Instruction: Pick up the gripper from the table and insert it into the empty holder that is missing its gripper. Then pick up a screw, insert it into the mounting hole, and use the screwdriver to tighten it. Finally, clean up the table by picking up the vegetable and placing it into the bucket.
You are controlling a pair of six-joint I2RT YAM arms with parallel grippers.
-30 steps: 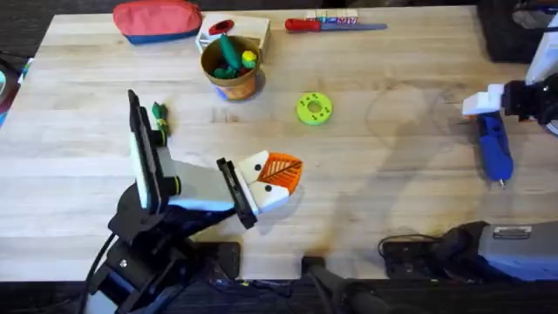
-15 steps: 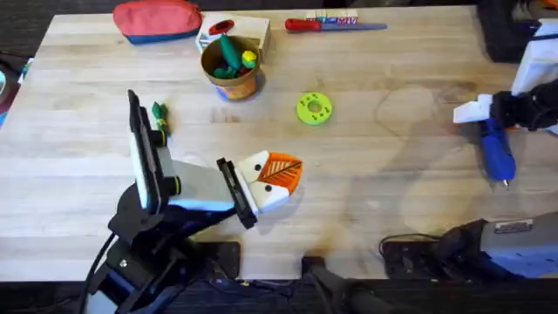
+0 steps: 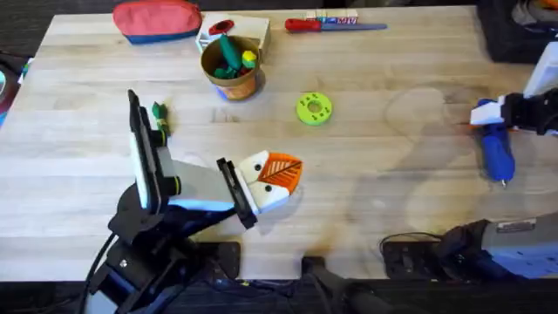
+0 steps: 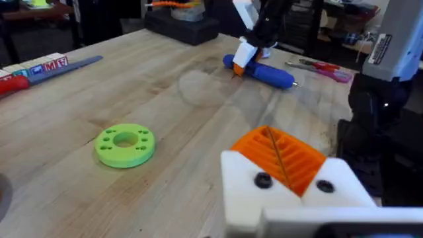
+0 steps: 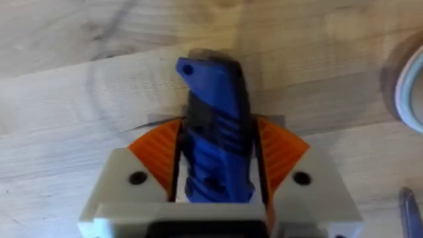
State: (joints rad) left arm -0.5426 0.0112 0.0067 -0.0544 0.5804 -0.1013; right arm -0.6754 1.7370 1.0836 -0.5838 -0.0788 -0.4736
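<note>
Barely legible print: letters resembling "M M" on the row of letter blocks beside the red-handled file (image 3: 324, 24), desk's 12 o'clock edge. White label (image 4: 379, 47) on the right arm carries print, too small to read.

Pale wood-grain tabletop (image 3: 392, 201) under even, bright light, soft shadows across the boards; dark floor past the far edge, dim cluttered shelving (image 4: 178, 20) beyond

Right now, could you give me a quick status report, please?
Right gripper shut on screwdriver, table's right side. Left gripper empty. Vegetable still out. Nothing in between.
</note>
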